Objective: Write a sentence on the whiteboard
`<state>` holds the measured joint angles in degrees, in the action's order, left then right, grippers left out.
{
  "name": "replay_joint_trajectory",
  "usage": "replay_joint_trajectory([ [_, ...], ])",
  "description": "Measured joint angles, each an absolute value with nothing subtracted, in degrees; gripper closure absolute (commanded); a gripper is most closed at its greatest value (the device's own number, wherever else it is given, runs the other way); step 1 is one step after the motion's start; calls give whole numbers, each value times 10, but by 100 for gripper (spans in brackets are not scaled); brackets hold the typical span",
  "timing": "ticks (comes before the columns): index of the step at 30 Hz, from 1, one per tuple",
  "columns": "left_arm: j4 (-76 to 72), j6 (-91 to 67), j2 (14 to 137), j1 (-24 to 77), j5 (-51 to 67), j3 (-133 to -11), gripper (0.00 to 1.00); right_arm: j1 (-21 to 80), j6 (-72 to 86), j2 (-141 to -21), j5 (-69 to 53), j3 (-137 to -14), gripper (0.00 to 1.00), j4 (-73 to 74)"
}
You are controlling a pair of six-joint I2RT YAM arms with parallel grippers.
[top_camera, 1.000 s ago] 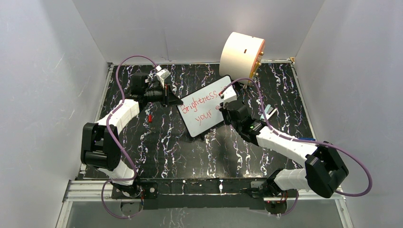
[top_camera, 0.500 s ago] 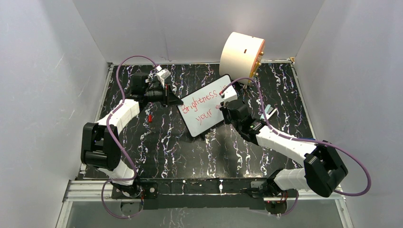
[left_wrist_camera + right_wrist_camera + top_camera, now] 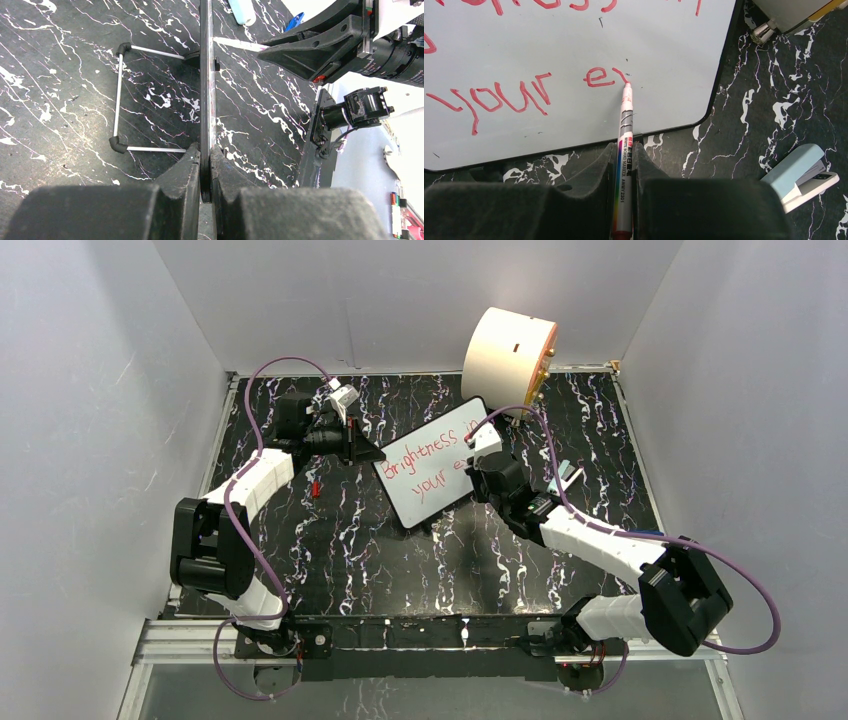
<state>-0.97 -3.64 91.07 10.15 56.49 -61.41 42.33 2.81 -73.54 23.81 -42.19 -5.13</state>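
whiteboard [image 3: 428, 502] propped mid-desk, red marker on its second line

the whiteboard leaned on a wire stand [image 3: 120, 95] toward the far middle of the black marbled desk [image 3: 350, 540], its sentence [image 3: 499, 97] in red reading "your e" on the lower line, with the upper line partly cut off. the marker [image 3: 625, 135] tip touched the board at a short stroke just right of the "e". the right pincer [image 3: 625, 150] pinched the marker's barrel; the left pincer [image 3: 205, 155] pinched the board's left edge. a cream cylinder [image 3: 505, 355] stood at the far right, and a pale blue object [image 3: 801, 175] lay near the board's right corner.
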Motion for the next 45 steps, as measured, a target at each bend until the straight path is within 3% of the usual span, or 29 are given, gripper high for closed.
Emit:
replay_joint_trajectory([
  [45,-8,-36,911,102,565,-616,100,405,26,-736,212,-439,100,-62],
])
